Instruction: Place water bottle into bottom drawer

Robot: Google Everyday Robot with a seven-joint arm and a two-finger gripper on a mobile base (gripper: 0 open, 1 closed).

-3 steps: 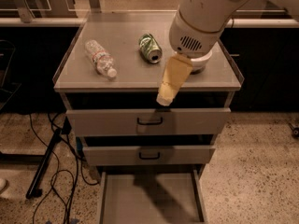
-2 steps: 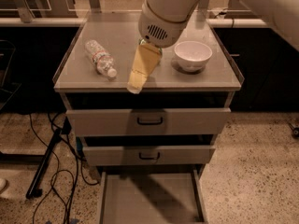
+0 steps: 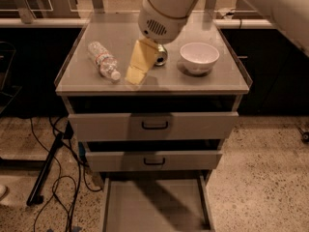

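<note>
The water bottle [image 3: 103, 60] lies on its side on the left part of the tabletop [image 3: 217, 82], white cap toward the front edge, in the same place and pose as a second ago. What has changed is the arm. A second ago the gripper [image 3: 136, 75] hung over the front right of the tabletop. It has since swung left and now sits with its yellowish tip well above the surface, to the right of the bottle's cap end and apart from it. Whether it is open or closed I cannot tell.

I judge this to be the approach to the pick, with the bottle not yet grasped. The bottom drawer [image 3: 154, 204] is pulled out with its grey floor bare, ready to receive the bottle. The two upper drawers [image 3: 153, 125] are nearly shut.

The sweep has uncovered a white bowl [image 3: 199, 57] on the right, and the green soda can [image 3: 161, 56] now shows only as a sliver behind the arm.

The bottle's pale label carries red marks, but no word can be read. The can's brand cannot be read either.
</note>
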